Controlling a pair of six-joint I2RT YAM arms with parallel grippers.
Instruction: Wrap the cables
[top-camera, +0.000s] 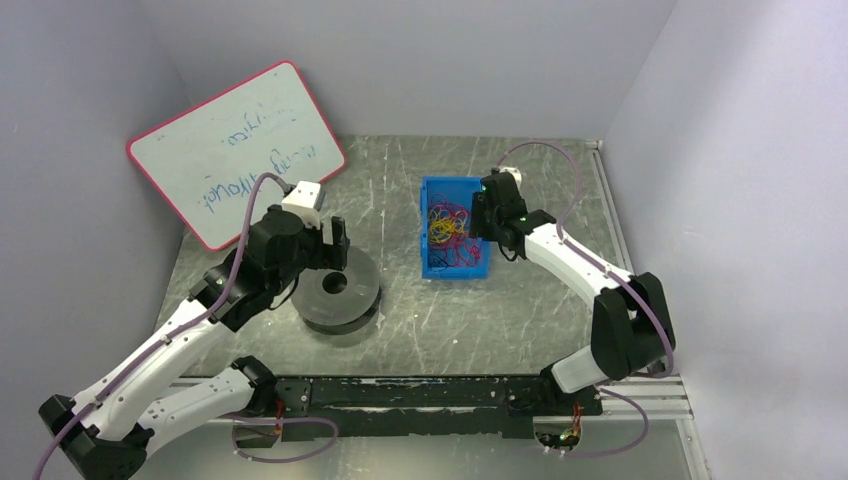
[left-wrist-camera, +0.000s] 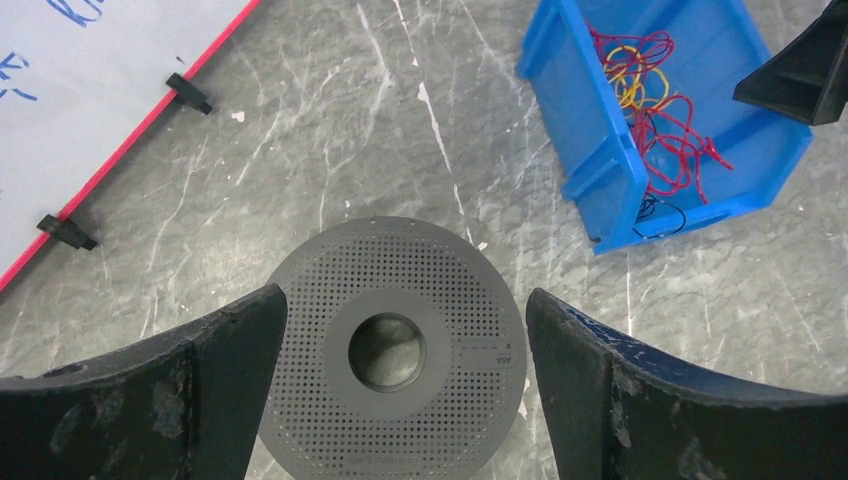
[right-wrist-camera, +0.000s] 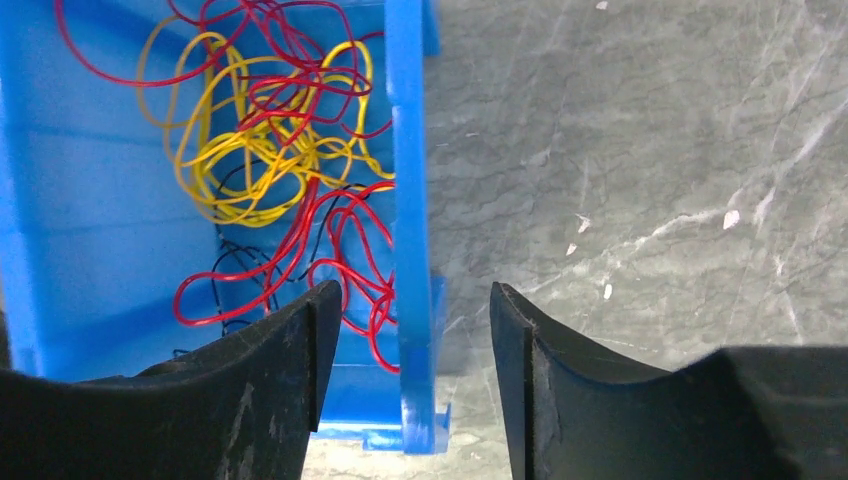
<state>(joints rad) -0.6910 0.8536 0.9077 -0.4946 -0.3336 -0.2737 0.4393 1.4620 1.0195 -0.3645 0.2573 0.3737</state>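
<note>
Left jaws: wide open, hovering over the round dark grey perforated spool (left-wrist-camera: 440, 300), one finger showing on each side of it. Right jaws: open, straddling the right-hand wall of the blue plastic bin (right-wrist-camera: 408, 150), nothing gripped. Thin red wire (right-wrist-camera: 285, 95) lies inside the bin, looped through yellow and black wires. Spool and bin stand apart on the grey marbled surface (left-wrist-camera: 300, 150).

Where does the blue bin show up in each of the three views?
Top external: blue bin, centre, slightly right.
Left wrist: the bin, upper right, partly cut off.
Right wrist: the bin, left half of frame.
Shared landmark: the red and yellow wire tangle inside it.
</note>
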